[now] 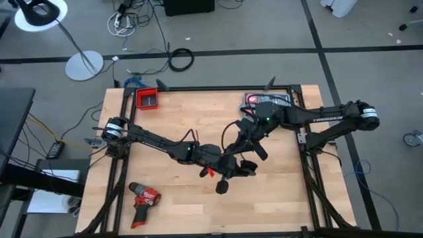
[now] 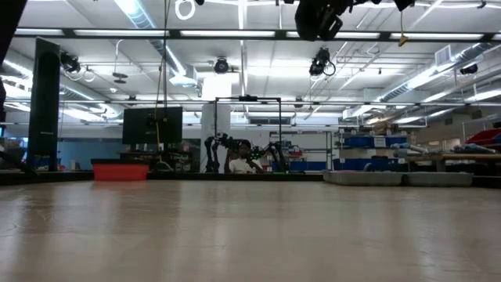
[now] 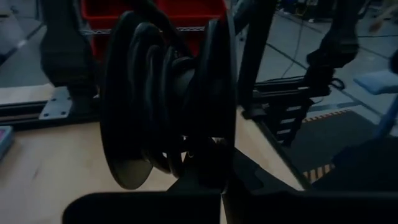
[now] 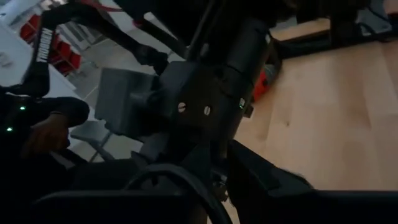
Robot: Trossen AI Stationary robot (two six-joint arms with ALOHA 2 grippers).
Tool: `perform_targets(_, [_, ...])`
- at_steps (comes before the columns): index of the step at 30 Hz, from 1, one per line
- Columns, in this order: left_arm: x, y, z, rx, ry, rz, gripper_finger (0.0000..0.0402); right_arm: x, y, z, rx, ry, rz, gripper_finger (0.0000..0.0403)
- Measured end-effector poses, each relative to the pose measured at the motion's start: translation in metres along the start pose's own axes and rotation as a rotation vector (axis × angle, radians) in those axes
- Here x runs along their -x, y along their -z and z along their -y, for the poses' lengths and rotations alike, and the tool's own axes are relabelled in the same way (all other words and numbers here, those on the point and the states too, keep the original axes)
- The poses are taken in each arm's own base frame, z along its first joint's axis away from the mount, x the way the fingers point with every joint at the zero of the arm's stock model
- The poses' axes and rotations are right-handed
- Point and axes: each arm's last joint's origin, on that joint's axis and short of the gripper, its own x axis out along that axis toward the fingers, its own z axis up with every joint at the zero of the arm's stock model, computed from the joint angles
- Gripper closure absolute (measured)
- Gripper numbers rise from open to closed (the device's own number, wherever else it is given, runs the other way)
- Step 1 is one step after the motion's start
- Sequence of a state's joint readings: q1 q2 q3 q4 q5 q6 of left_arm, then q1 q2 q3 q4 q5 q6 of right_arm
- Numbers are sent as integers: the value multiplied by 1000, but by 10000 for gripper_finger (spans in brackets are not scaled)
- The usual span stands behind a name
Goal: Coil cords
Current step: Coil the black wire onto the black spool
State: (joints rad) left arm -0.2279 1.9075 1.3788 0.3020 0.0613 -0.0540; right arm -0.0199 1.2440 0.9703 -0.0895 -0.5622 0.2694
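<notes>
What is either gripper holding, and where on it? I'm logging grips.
The left gripper holds the black cord's spool by the thin rim of its flange; the right's hold cannot be told.

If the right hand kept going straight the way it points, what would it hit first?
Probably the left arm's dark wrist, close ahead of the right hand, just past a loop of thin black cord; depth is unclear.

You see the cord (image 3: 155, 106) as tight black loops on a spool, raised above the table's middle (image 1: 228, 173).
</notes>
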Motion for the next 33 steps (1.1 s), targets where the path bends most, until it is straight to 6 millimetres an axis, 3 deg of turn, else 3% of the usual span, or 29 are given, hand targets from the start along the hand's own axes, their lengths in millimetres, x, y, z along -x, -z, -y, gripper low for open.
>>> perform_targets(5, [-1,-7,-1,-59,-54,-76,401,9,-2,-8,-11,70,-47,349])
perform_targets(14, [2,-31,-6,-226,-141,-116,401,36,-25,-22,16,155,-45,349])
perform_targets(23, [7,-22,-20,-356,-349,-263,401,42,-19,-15,-9,335,-92,349])
perform_targets(33, [7,-22,-23,-378,-362,-279,401,40,-19,-11,-27,396,-87,349])
